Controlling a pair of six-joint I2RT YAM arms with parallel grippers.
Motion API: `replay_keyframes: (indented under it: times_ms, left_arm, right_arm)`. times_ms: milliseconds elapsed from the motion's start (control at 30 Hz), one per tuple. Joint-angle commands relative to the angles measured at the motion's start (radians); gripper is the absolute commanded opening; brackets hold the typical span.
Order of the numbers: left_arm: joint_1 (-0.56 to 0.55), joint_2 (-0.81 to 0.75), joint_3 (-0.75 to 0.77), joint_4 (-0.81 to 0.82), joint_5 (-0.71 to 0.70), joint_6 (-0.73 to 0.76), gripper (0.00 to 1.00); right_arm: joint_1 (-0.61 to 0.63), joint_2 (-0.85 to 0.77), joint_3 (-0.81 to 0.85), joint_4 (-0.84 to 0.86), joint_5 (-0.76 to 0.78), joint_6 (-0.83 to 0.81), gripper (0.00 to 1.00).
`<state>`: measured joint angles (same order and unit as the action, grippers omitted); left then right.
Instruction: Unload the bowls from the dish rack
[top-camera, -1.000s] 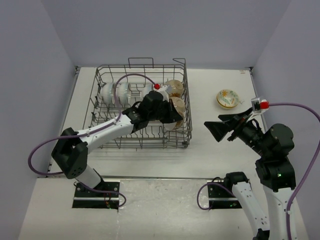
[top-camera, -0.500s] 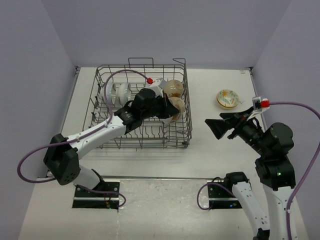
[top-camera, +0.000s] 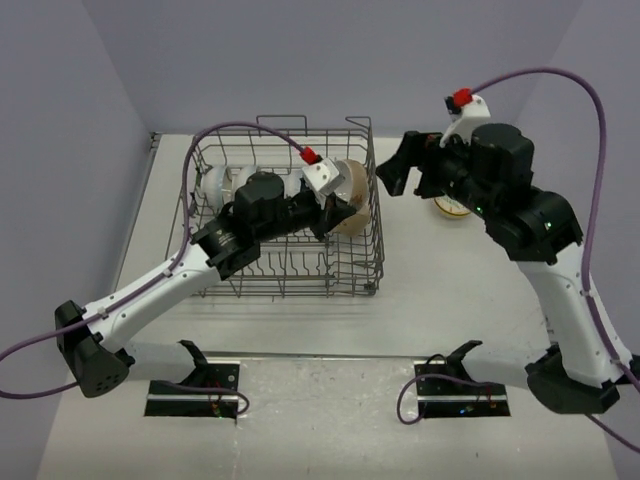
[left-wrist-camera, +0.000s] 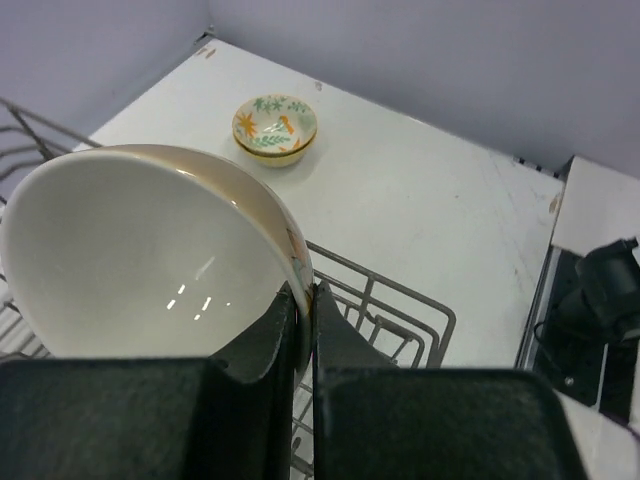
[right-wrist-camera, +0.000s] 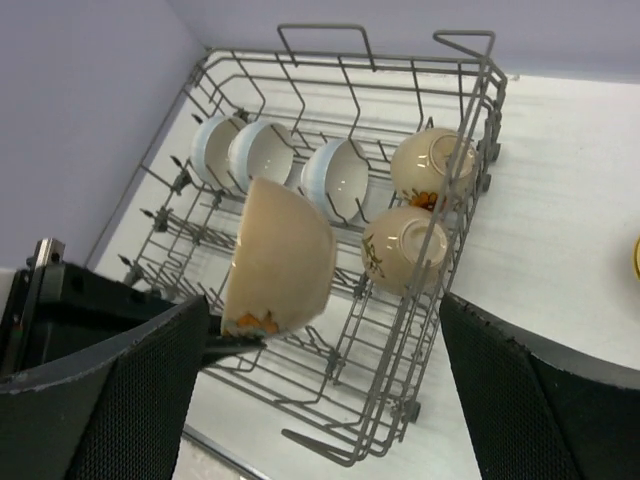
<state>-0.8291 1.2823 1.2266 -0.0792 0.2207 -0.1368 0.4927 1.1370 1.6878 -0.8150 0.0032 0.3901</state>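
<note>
My left gripper (top-camera: 335, 207) is shut on the rim of a tan bowl (top-camera: 353, 188) with a cream inside and holds it tilted above the dish rack (top-camera: 215, 140). The left wrist view shows the jaws (left-wrist-camera: 303, 300) pinching the bowl's edge (left-wrist-camera: 150, 250). In the right wrist view the held bowl (right-wrist-camera: 280, 255) hangs over the rack (right-wrist-camera: 440, 330). Three white bowls (right-wrist-camera: 262, 152) and two tan bowls (right-wrist-camera: 435, 165) stand on the tines. My right gripper (top-camera: 403, 178) is open and empty, raised beside the rack's right end; in its own view (right-wrist-camera: 320, 400) the jaws stand wide apart.
A yellow-floral bowl (left-wrist-camera: 275, 128) sits on the white table to the right of the rack, partly hidden under my right arm in the top view (top-camera: 450, 209). Grey walls close the back and sides.
My left gripper has lifted the tan bowl up out of the rack. My right arm has swung up and left, from the table's right side to beside the rack.
</note>
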Motion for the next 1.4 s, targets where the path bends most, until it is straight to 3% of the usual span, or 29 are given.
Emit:
replay_keyframes:
  times_ms: [0,67,167,300,467,633,700,800,833,900,933,1067,1100,1133,1167,1200,1367]
  left_arm:
    - [-0.053,-0.051,0.076,-0.013,0.101,0.31,0.0]
    - [-0.077,-0.049,0.089,-0.072,0.088,0.363,0.0]
    - [-0.125,-0.026,0.108,-0.151,0.042,0.39,0.0]
    - [-0.194,-0.02,0.096,-0.174,-0.018,0.396,0.0]
    - [-0.231,-0.008,0.088,-0.172,-0.032,0.405,0.0]
    - [-0.234,-0.021,0.083,-0.174,-0.043,0.419,0.0]
    - [-0.232,-0.029,0.088,-0.182,-0.044,0.425,0.0]
    - [-0.234,-0.031,0.096,-0.195,-0.047,0.434,0.0]
    - [-0.234,-0.031,0.097,-0.197,-0.05,0.436,0.0]
    - [-0.234,-0.029,0.1,-0.202,-0.06,0.437,0.0]
    - [-0.234,-0.028,0.1,-0.202,-0.064,0.439,0.0]
    - [-0.234,-0.026,0.103,-0.2,-0.16,0.422,0.0]
    - [-0.234,-0.029,0.105,-0.188,-0.191,0.414,0.12]
    - [-0.234,-0.034,0.099,-0.174,-0.222,0.387,0.55]
    - [-0.234,-0.037,0.099,-0.159,-0.298,0.375,0.67]
    - [-0.234,-0.044,0.102,-0.145,-0.316,0.353,0.99]
    - [-0.232,-0.127,0.132,-0.123,-0.44,0.218,1.0]
  right_arm:
    - [0.139,0.154,0.211,-0.261,0.276,-0.077,0.96]
    - [0.225,0.232,0.356,-0.367,0.355,-0.095,0.95]
    - [0.305,0.302,0.408,-0.385,0.423,-0.103,0.91]
    - [0.337,0.328,0.334,-0.4,0.475,-0.094,0.87]
    - [0.345,0.3,0.239,-0.394,0.443,-0.089,0.73]
    - [0.346,0.293,0.164,-0.418,0.353,-0.106,0.69]
    - [0.346,0.305,0.147,-0.441,0.351,-0.103,0.61]
    - [0.349,0.313,0.145,-0.444,0.342,-0.099,0.3]
    - [0.353,0.311,0.148,-0.443,0.348,-0.096,0.14]
    - [0.354,0.305,0.156,-0.438,0.357,-0.092,0.12]
    - [0.354,0.303,0.159,-0.429,0.363,-0.089,0.01]
    - [0.356,0.285,0.141,-0.372,0.385,-0.086,0.0]
    - [0.356,0.265,0.125,-0.348,0.394,-0.086,0.0]
    - [0.354,0.25,0.107,-0.287,0.399,-0.088,0.0]
    - [0.35,0.236,0.074,-0.259,0.399,-0.089,0.0]
    - [0.331,0.215,0.066,-0.234,0.397,-0.079,0.0]
    - [0.167,0.165,0.079,-0.127,0.35,-0.051,0.0]
